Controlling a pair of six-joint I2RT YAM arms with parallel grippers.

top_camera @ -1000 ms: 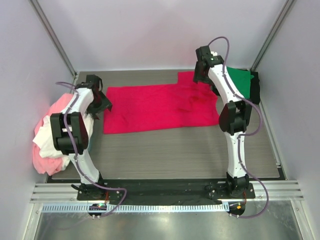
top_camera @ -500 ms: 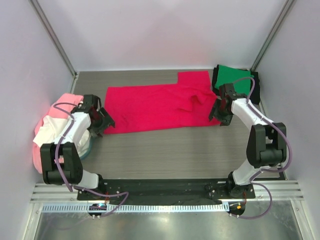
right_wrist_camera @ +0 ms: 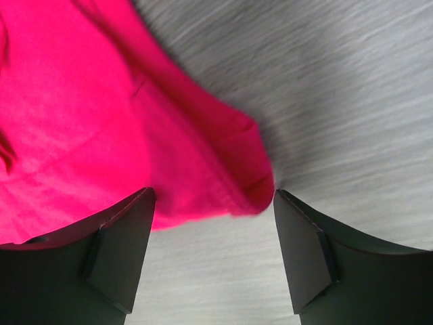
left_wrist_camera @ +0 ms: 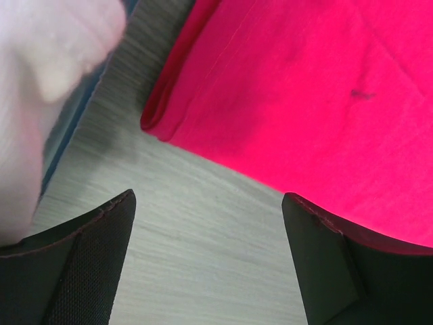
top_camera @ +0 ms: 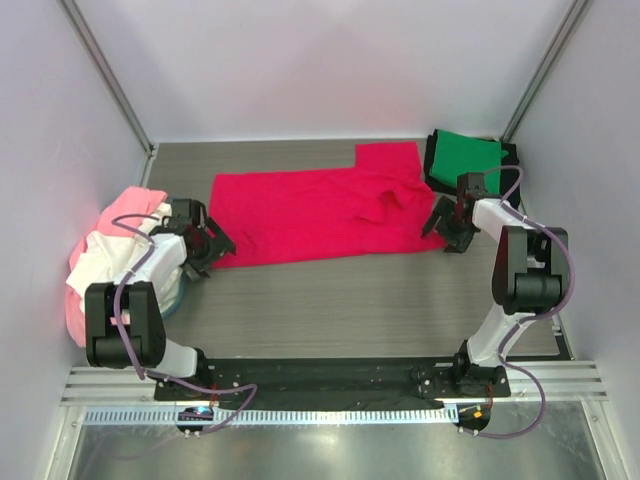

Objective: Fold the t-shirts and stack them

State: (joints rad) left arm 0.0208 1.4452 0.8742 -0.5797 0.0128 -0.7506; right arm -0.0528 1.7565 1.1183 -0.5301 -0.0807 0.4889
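As seen from the overhead camera, a crimson t-shirt point(top_camera: 320, 215) lies spread across the middle of a grey table point(top_camera: 350, 300). It is mostly flat, with rumpled folds toward its right end. The left gripper point(top_camera: 207, 243) sits low just beside the shirt's near-left corner. The right gripper point(top_camera: 443, 222) sits low at its near-right corner. A folded green t-shirt point(top_camera: 465, 155) rests at the far right, and a heap of pink and white t-shirts point(top_camera: 100, 255) bulges at the left edge.

From the left wrist camera, both fingers point(left_wrist_camera: 88, 271) are spread wide with nothing between them. Bare table shows below, and the shirt's doubled-over corner lies just ahead.

From the right wrist camera, the fingers point(right_wrist_camera: 122, 250) also stand apart and empty. The shirt's hemmed corner lies between and just beyond their tips.

The cloth looks light and limp, and will likely sag and bunch when lifted. The two near corners, pinched through both layers, seem the sensible holds for folding.
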